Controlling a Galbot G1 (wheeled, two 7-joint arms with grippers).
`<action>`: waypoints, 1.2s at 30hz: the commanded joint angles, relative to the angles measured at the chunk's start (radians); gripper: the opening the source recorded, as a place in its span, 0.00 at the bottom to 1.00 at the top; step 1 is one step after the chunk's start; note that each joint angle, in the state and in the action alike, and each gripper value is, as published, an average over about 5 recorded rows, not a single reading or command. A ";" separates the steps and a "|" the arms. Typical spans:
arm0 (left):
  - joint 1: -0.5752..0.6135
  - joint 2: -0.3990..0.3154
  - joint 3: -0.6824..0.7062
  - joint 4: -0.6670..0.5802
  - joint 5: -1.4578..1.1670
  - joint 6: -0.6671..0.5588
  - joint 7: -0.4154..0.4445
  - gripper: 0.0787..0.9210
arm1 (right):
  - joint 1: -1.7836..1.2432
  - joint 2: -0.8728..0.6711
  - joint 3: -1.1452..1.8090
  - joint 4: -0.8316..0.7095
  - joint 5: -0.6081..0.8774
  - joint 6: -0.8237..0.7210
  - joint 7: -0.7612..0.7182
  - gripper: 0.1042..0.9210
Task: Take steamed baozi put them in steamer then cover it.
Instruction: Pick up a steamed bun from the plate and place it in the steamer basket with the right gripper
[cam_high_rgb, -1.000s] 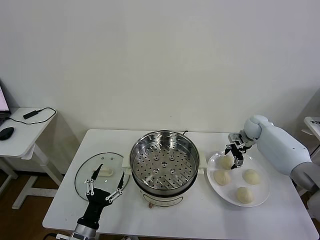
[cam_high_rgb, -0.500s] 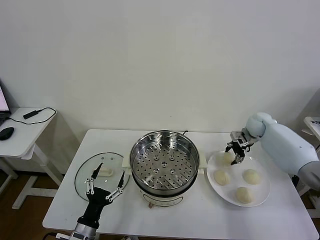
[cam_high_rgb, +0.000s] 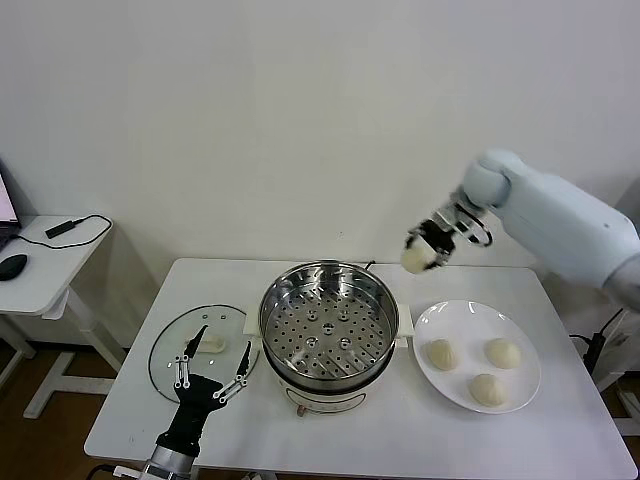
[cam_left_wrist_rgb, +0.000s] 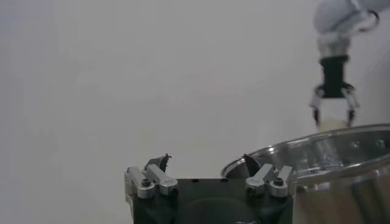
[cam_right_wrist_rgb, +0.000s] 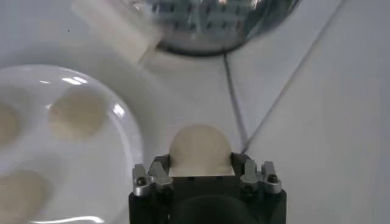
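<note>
My right gripper (cam_high_rgb: 422, 250) is shut on a cream-white baozi (cam_high_rgb: 415, 258) and holds it in the air, just right of and above the steamer's (cam_high_rgb: 329, 322) rim; the baozi fills the jaws in the right wrist view (cam_right_wrist_rgb: 200, 149). Three baozi (cam_high_rgb: 443, 353) (cam_high_rgb: 503, 352) (cam_high_rgb: 489, 389) lie on the white plate (cam_high_rgb: 455, 316). The steamer's perforated tray holds nothing. The glass cover (cam_high_rgb: 167, 352) lies flat on the table left of the steamer. My left gripper (cam_high_rgb: 210, 370) is open and idle over the cover's near edge.
The steamer stands mid-table on a white table (cam_high_rgb: 560, 440). A short cable (cam_right_wrist_rgb: 234, 103) runs from behind the steamer to the table's back edge. A side desk (cam_high_rgb: 40, 265) with a mouse and a cable stands at the far left.
My right gripper has lifted one baozi off the plate and carried it up and left toward the steamer. Three baozi stay on the plate. The left arm has not moved.
</note>
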 joint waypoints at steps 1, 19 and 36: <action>0.002 0.001 -0.003 -0.001 0.000 0.000 -0.001 0.88 | 0.120 0.198 -0.117 0.091 0.006 0.160 -0.003 0.70; 0.009 0.004 -0.006 -0.009 -0.001 -0.012 -0.005 0.88 | -0.081 0.300 -0.122 0.003 -0.162 0.158 0.001 0.66; 0.007 0.003 -0.013 -0.001 -0.002 -0.017 -0.007 0.88 | -0.116 0.273 -0.079 0.004 -0.196 0.150 0.001 0.75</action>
